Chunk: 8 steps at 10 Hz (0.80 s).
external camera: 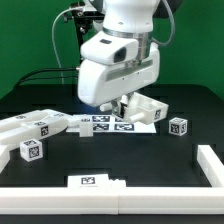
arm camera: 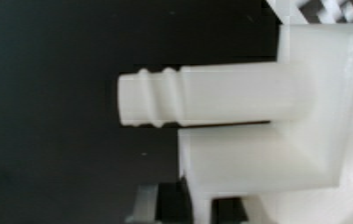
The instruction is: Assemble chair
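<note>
Centrally in the exterior view, the white robot arm [external camera: 120, 45] reaches down from the top middle of the frame over a black table [external camera: 150, 155], with a green backdrop behind. Its gripper [external camera: 122, 103] hangs low at the middle of the frame, just above the marker board [external camera: 108, 124], which lies flat on the table. The jaws are clamped on the wall of a blocky chair piece.

The blocky chair piece [external camera: 148, 110] is immediately beside the gripper, toward the exterior view's right. It is held in the air over the right part of the marker board. The gripper is holding it.

More white chair parts are spread about the table:
- A cluster of long bars [external camera: 30, 127] lies at the middle of the exterior view's left.
- A tagged block [external camera: 32, 151] sits just below the bars in the frame.
- A small tagged cube [external camera: 178, 126] stands alone at the middle of the exterior view's right, well apart from the gripper.
- A flat tagged panel [external camera: 95, 181] lies near the lower middle of the frame.

A white border rail [external camera: 213, 163] runs along the lower right and bottom edge.

The wrist view is a very close look at the blocky chair piece [arm camera: 306, 130], which fills much of the picture. A short round peg [arm camera: 199, 97] with ridged rings at its tip juts sideways from the piece over the dark table.
</note>
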Available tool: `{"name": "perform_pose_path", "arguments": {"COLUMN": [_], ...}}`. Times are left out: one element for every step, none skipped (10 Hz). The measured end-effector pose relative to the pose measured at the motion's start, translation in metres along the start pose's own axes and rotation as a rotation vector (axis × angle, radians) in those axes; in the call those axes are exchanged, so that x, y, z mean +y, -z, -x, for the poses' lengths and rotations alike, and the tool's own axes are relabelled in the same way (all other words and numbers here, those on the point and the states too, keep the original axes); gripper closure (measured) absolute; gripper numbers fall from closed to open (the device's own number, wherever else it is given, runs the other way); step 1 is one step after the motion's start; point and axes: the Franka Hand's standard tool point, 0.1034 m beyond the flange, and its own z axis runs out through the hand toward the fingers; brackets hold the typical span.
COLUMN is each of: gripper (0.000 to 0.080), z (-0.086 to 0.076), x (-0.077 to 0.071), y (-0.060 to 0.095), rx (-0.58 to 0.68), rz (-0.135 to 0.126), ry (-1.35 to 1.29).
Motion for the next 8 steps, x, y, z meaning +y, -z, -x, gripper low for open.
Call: {"name": "perform_pose_path", "arguments": {"gripper": [0.0771,0.0771,0.0771,0.0771,0.0771,0.0771,0.0771,0.0771], "z": [-0.0015,-0.0019,-0.0028,-0.0033,-0.004,-0.0046,-0.0055,-0.0082], "x": [-0.0048,-0.0056,-0.0072,-0.0083,-0.0095,-0.0101,-0.0046,-0.0069], "y": [-0.0025,-0.0023,-0.0025,-0.0026,-0.0026,-0.0022,0.0014,0.0018], "rx": [0.0,0.001,0.003,0.003,0.004,0.003,-0.001,-0.006], "rz": [-0.017,-0.019,-0.026,-0.028,-0.035,-0.048,-0.072,-0.081], "ry": [-0.233,-0.238,-0.329,-0.376,-0.418,-0.532,-0.763,-0.97]}}
